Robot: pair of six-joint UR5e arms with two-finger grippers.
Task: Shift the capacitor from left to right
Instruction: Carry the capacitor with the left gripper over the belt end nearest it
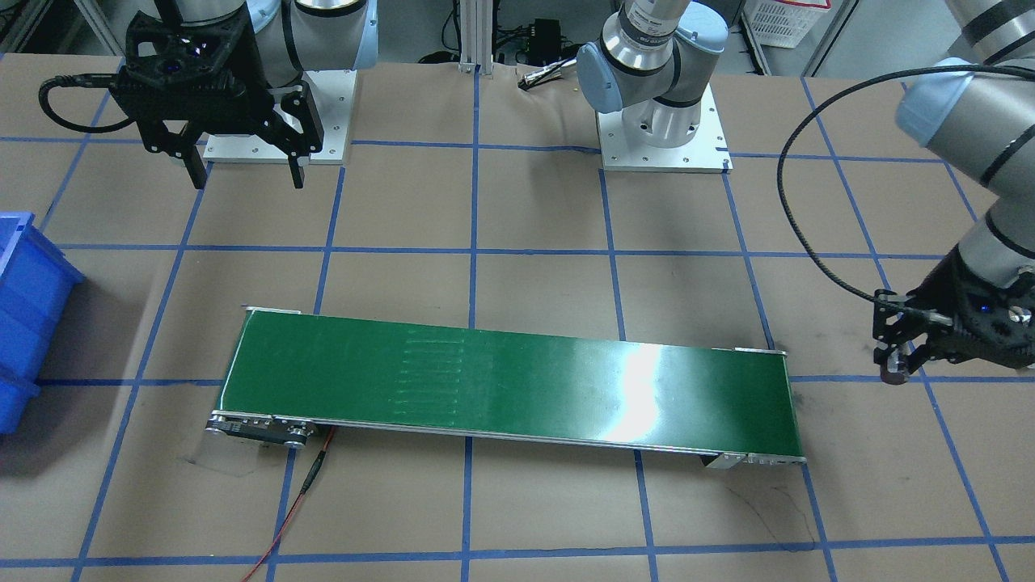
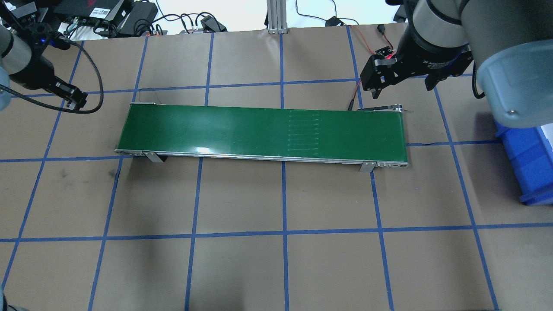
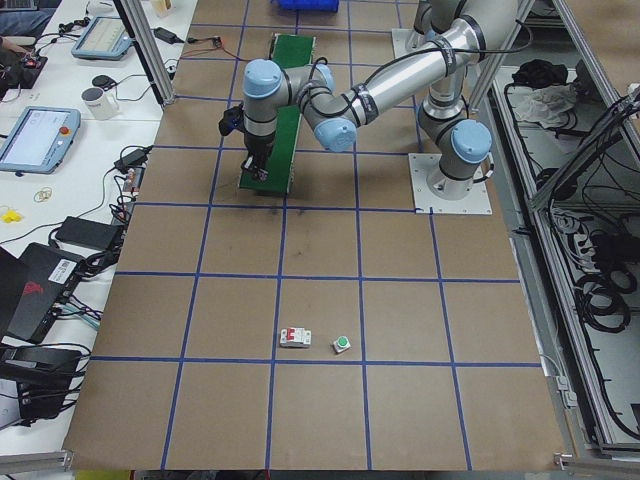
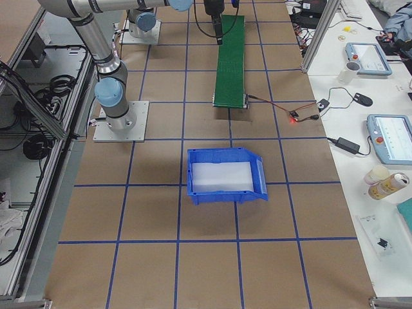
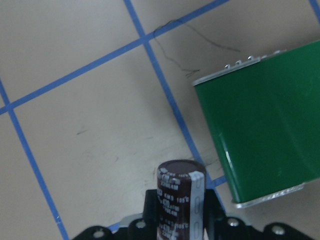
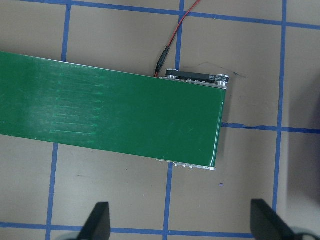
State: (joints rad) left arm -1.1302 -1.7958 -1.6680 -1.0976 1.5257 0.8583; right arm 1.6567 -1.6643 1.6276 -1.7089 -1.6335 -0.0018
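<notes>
Gripping the capacitor (image 5: 181,200) on its side between its two fingers (image 5: 214,214), the left claw (image 1: 899,365) has the pick-up part of the job done: the maroon-black can with its pale stripe lies clamped in the jaws, one end sticking out past the fingertips, with bare brown table under it. It has not reached the conveyor belt (image 5: 270,135), whose near end lies just beside the claw, off to one side and a little ahead in the wrist view, with a strip of table and a blue tape line between. So the transfer itself looks barely begun; as I judge it, what remains is to carry the part over the green surface, set it down and let go, then get it to the far end. There the right claw (image 1: 247,171) hangs with its fingers spread wide and nothing between them, the other end of the belt below and ahead of it. A blue bin (image 1: 24,307) sits well out beyond that claw, possibly the final drop point.
</notes>
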